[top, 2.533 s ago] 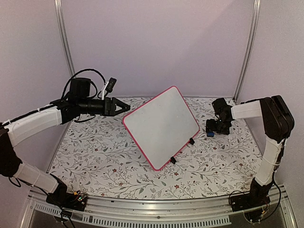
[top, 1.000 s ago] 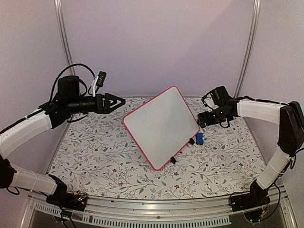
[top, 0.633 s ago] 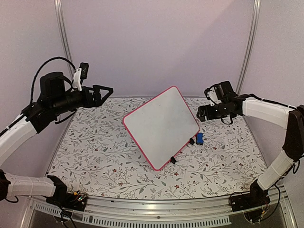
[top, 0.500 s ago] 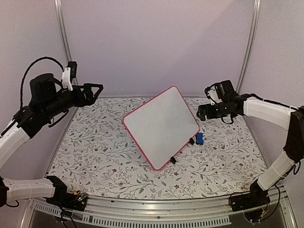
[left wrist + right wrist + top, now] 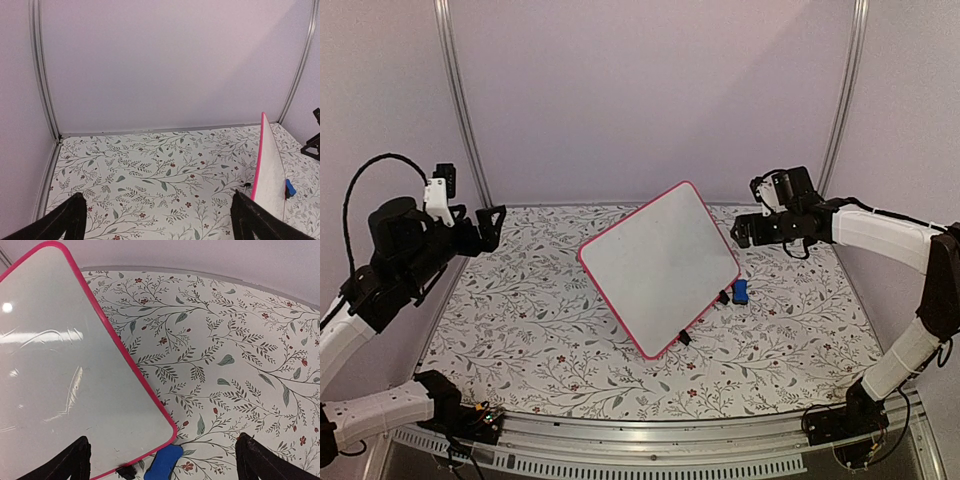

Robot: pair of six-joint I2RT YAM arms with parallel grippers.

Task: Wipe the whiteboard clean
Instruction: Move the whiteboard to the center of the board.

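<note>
From above, the whiteboard (image 5: 658, 268) stands tilted on its black clip feet (image 5: 723, 297) in the middle of the flowered table (image 5: 520, 320), its pink-framed face blank. A blue eraser (image 5: 741, 292) lies just right of its near-right edge. The left gripper (image 5: 492, 222) hangs high at the far left, well apart from the board, with nothing in it. The right gripper (image 5: 740, 232) hovers beside the board's right corner, also released.

The left wrist camera shows both fingers (image 5: 65, 222) spread wide over bare tablecloth, the board edge-on at far right.

The right wrist camera looks down on the board's clean surface, with the eraser touching its lower corner between the wide-apart fingers (image 5: 260, 460).
</note>
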